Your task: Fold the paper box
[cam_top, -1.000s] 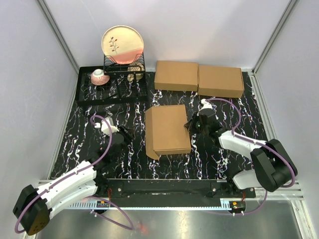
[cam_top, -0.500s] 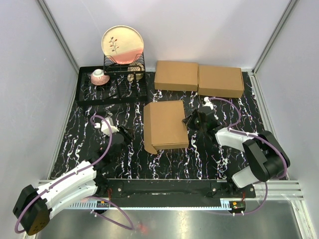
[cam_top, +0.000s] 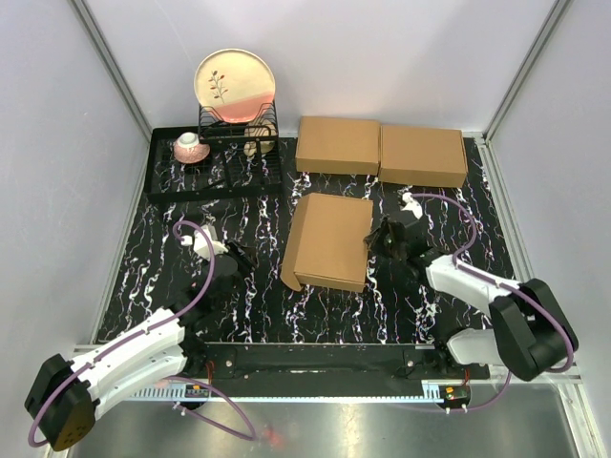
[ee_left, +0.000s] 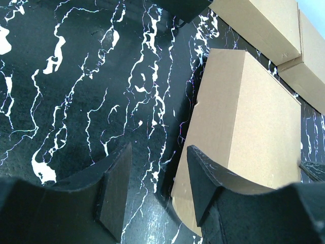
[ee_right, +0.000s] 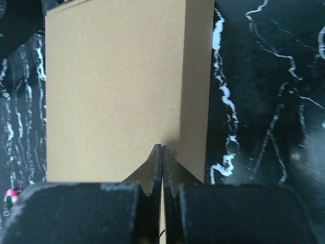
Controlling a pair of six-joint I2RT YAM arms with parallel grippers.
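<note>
The paper box is a brown cardboard box with its lid down but its left flap still out, lying slightly askew on the black marbled mat in the middle. My right gripper is shut at the box's right edge; in the right wrist view its closed tips lie over the box top near that edge, with nothing between them. My left gripper stands open to the left of the box, low over the mat. In the left wrist view the box fills the right side, and the right finger is close beside its near corner.
Two flat brown boxes lie side by side at the back. A dish rack with a plate stands at the back left on a black tray, beside a cup.
The paper box has slid a little away and to the right and turned askew. My right gripper moved with its right edge. The left arm has stayed put.
</note>
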